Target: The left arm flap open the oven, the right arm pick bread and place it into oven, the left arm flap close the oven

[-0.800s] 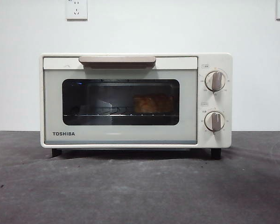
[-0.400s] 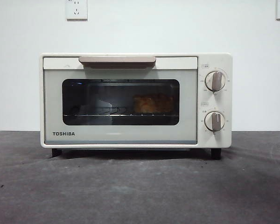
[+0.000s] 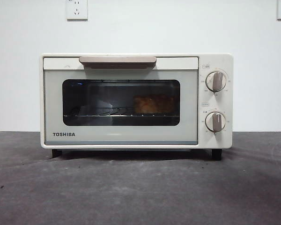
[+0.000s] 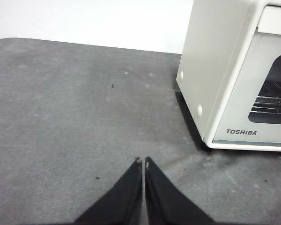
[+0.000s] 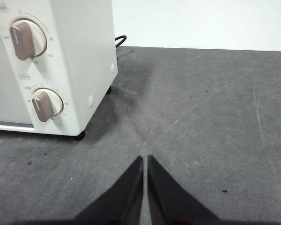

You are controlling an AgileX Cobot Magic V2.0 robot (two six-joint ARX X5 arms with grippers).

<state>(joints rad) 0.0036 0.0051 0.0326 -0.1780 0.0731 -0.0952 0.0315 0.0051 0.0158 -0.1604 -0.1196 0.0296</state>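
The oven is sitting unchanged, door shut with the bread inside, while the left pincer and right pincer are waiting clenched and empty over the surface, suggesting the task is finishing.

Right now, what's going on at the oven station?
Nothing is being handled. The oven stands on the table with its door shut, and the bread sits inside on the wire rack, toward the knob side. The left end effector is shut and empty over the table beside the oven's plain side; the right end effector is shut and empty beside the knob side. Judging by this, all three steps look done.
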